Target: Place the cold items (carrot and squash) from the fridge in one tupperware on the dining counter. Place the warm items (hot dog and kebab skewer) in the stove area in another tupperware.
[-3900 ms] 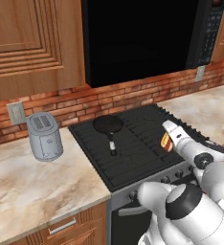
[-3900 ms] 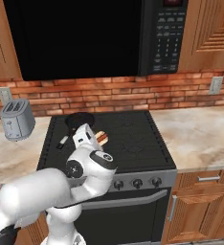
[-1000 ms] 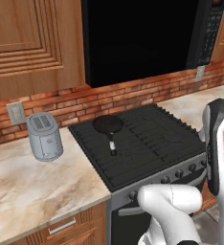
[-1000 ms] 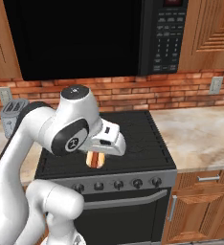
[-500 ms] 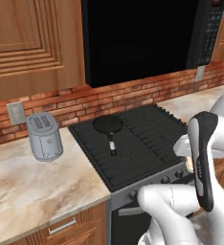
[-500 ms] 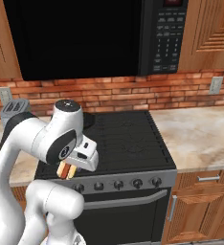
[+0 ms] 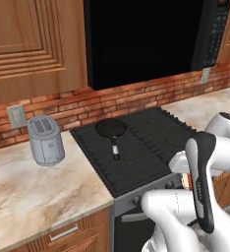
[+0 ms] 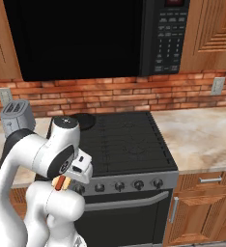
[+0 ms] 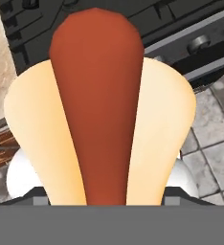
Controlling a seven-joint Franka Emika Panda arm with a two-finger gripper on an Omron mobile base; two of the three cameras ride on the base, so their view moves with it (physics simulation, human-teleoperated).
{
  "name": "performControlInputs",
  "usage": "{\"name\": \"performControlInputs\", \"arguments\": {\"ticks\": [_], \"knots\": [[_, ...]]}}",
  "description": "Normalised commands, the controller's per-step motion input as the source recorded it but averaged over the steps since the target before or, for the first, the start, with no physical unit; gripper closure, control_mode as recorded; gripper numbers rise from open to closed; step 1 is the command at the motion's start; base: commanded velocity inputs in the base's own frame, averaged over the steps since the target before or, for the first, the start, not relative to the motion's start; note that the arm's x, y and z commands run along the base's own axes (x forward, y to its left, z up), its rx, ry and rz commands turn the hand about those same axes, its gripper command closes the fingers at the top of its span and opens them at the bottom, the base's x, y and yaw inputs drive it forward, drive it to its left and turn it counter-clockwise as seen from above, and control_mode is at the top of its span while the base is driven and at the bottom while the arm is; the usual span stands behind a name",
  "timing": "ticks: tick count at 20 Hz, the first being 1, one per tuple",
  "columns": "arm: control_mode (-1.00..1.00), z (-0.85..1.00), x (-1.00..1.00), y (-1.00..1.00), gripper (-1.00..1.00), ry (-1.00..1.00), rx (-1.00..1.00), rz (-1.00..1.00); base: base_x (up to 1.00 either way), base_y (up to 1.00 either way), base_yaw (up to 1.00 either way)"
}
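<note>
One arm, one claw, one warm item in hand; listing from largest to smallest.

Stove (image 8: 127, 140): black range standing between two stretches of marbled surface (image 7: 33, 189), grates bare apart from the pan, knobs running along the front edge. It is lying behind and above the claw in both base views, so the carried item is hanging off the front of it, over the tiled floor (image 9: 214, 143).

Microwave (image 8: 95, 36): hanging dark above the stove, taking no part.

Toaster (image 7: 45, 140): sitting on the surface left of the stove, well apart from the arm.

Pan (image 7: 111, 129): small and black, resting on a rear burner with its handle pointing forward.

Claw (image 8: 63, 181): tucked low against the robot's own body, in front of the stove's knob row, clenching the hot dog by one end.

Hot dog (image 9: 98, 100): sausage in a pale bun, its long axis lying across the claw's own line, near end tipped back toward the hand camera. In the right base view it is showing as a small red-and-tan stub under the wrist, probably held roughly crosswise, though that view is too small to be sure.

No tupperware is appearing; the coming move is turning on carrying the hot dog away from the stove toward one.
</note>
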Motion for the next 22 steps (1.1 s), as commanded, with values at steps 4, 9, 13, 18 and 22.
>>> {"name": "performControlInputs", "arguments": {"ticks": [4, 9, 13, 18, 22], "knots": [[1.00, -0.18, -0.14, 0.19, 1.00, -0.01, 0.00, 0.00, -0.06, 0.08, 0.00], [1.00, 0.00, 0.00, 0.00, 1.00, 0.00, 0.00, 0.00, -0.47, 0.37, 0.10], [1.00, 0.00, 0.00, 0.00, 1.00, 0.00, 0.00, 0.00, -0.78, 0.26, 0.08], [1.00, 0.00, 0.00, 0.00, 1.00, 0.00, 0.00, 0.00, -1.00, 0.02, 0.11], [1.00, 0.00, 0.00, 0.00, 1.00, 0.00, 0.00, 0.00, -1.00, 0.02, 0.16]]}}
